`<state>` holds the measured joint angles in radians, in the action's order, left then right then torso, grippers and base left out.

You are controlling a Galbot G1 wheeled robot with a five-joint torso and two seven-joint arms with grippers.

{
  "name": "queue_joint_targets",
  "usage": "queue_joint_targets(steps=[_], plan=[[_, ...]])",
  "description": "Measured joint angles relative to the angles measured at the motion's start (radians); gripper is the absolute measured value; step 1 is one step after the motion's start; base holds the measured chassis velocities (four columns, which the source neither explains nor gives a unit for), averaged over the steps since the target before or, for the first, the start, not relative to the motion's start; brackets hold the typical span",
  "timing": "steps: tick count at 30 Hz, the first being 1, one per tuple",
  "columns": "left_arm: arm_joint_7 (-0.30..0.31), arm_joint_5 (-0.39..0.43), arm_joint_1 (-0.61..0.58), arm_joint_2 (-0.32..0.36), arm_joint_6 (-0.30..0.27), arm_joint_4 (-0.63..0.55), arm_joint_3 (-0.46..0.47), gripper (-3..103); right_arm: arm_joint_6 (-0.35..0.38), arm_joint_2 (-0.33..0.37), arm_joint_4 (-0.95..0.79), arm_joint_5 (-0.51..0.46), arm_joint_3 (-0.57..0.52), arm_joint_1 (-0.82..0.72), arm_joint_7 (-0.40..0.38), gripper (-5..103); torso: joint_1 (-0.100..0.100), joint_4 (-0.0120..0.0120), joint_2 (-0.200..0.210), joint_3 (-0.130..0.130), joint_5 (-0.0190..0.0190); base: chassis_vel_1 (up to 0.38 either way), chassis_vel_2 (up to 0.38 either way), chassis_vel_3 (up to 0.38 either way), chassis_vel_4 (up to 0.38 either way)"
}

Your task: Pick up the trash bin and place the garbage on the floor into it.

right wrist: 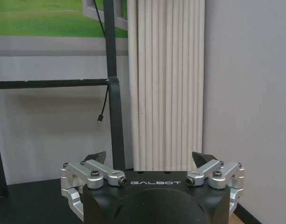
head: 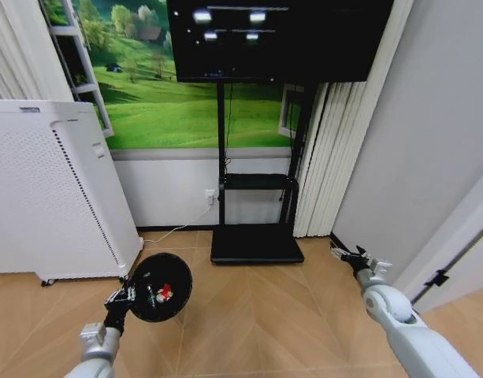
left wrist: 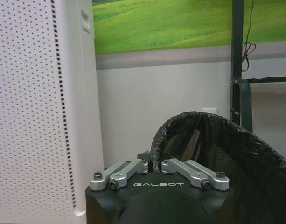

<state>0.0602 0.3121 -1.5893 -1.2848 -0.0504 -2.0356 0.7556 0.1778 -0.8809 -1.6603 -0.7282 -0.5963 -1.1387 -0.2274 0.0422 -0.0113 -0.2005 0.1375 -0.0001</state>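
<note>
head view: herringbone wood floor (head: pixel 257 315)

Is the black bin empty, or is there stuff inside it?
Not empty. The head view looks down into the trash bin, held by the left gripper, and red and white garbage lies inside.

Black trash bin (head: pixel 160 287) held aloft, red garbage (head: pixel 164 295) inside.

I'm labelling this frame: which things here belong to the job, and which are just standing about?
Job: bin, held at its rim by left pincer; red-and-white litter inside it; right pincer, open, empty.
Standing about: white cabinet, TV stand, screen, mural, blinds.
</note>
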Motion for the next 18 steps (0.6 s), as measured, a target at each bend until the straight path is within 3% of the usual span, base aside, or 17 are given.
queue_joint_targets(steps=[9, 18], plan=[[0.0, -0.004, -0.005, -0.002, 0.001, -0.007, -0.004, 7, 0.0, 0.0, 0.0, 0.0, 0.0, 0.0, 0.0, 100, 0.0, -0.0002, 0.0, 0.0, 0.0004, 0.232, 0.241, -0.237, -0.239], [0.0, -0.003, -0.005, 0.001, 0.002, -0.009, -0.004, 7, -0.001, 0.0, 0.0, 0.0, 0.0, 0.0, 0.0, 100, 0.0, 0.0, 0.0, 0.0, 0.0002, 0.33, 0.319, -0.342, -0.335]])
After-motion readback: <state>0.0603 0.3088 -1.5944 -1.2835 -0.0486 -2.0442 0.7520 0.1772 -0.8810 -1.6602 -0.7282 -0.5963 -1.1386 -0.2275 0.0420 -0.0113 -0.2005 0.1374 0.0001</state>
